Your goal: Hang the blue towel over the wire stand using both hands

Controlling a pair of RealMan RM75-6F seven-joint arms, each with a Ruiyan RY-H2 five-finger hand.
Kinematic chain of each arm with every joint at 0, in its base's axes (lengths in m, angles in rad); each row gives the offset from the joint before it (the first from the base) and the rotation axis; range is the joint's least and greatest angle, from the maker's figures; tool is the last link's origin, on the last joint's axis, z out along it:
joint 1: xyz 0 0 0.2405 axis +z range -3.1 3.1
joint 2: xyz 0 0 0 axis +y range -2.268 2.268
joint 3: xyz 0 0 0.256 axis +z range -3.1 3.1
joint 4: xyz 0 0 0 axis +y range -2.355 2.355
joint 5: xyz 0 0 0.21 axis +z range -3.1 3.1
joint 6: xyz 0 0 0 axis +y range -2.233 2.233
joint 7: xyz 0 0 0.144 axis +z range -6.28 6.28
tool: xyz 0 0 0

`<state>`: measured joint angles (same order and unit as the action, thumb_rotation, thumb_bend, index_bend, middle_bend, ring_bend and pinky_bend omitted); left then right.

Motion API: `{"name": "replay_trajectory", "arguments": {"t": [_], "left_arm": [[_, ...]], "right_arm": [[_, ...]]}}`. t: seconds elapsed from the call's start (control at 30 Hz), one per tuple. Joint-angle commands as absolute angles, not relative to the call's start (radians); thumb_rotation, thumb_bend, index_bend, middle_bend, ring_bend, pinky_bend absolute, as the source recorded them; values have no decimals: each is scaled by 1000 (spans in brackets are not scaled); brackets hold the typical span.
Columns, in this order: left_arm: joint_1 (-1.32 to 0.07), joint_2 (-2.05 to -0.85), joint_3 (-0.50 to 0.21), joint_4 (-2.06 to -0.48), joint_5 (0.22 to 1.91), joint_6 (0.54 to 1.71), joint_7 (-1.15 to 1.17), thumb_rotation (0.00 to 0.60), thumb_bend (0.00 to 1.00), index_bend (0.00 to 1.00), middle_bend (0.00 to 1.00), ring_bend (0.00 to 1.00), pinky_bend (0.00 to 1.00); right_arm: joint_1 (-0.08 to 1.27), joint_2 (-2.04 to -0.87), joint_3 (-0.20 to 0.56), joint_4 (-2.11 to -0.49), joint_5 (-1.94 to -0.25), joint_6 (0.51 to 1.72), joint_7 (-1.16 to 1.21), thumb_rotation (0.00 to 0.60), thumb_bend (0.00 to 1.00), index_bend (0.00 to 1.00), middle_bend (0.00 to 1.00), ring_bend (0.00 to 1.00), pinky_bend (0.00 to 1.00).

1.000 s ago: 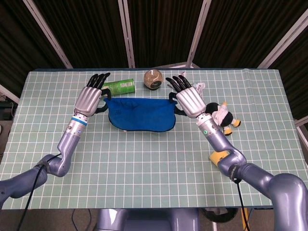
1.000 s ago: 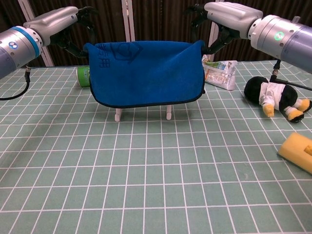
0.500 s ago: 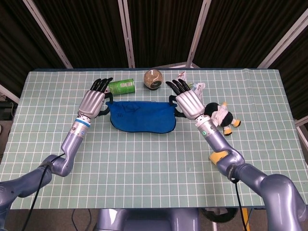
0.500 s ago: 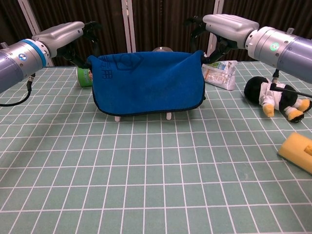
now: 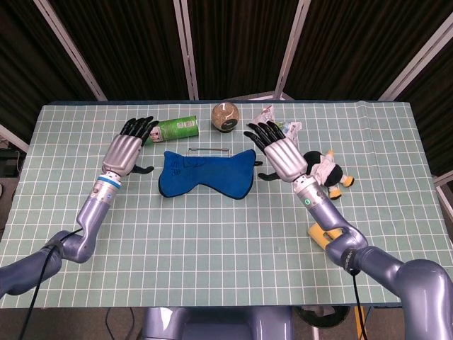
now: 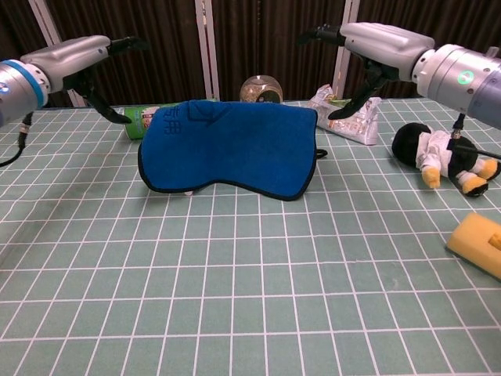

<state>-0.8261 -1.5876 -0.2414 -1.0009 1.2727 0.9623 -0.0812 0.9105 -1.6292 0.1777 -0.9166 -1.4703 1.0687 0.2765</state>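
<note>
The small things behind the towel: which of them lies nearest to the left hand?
The green can, lying on its side just beside the left hand. The round ball and the snack packet sit further toward the right hand.

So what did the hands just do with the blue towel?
Both hands let go. The left hand drew off to the left and the right hand to the right, fingers spread, holding nothing. The towel sank lower and now hangs draped over the stand, its front sagging toward the table. The can, ball, snack bag, penguin and sponge stayed put.
</note>
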Motion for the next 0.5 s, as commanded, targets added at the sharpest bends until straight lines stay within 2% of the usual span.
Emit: {"name": "replay_trajectory", "arguments": {"t": [0.03, 0.2, 0.33, 0.5], "left_arm": [[-771, -1517, -220, -1062, 1289, 1013, -85, 600, 134, 0, 0, 0, 0], [-654, -1388, -192, -1211, 1292, 1129, -64, 600, 134, 0, 0, 0, 0], [-552, -1280, -168, -1389, 1261, 1216, 10, 600, 133, 0, 0, 0, 0], [-416, -1163, -121, -1603, 1221, 1347, 131, 600, 134, 0, 0, 0, 0]], "right_arm": [[846, -1548, 157, -1042, -1490, 1145, 247, 600, 0, 87, 0, 0, 0], [720, -1407, 115, -1229, -1522, 1289, 201, 600, 0, 85, 0, 0, 0], [613, -1306, 80, -1338, -1535, 1395, 163, 600, 0, 72, 0, 0, 0], [473, -1201, 31, -1443, -1514, 1492, 112, 600, 0, 11, 0, 0, 0]]}}
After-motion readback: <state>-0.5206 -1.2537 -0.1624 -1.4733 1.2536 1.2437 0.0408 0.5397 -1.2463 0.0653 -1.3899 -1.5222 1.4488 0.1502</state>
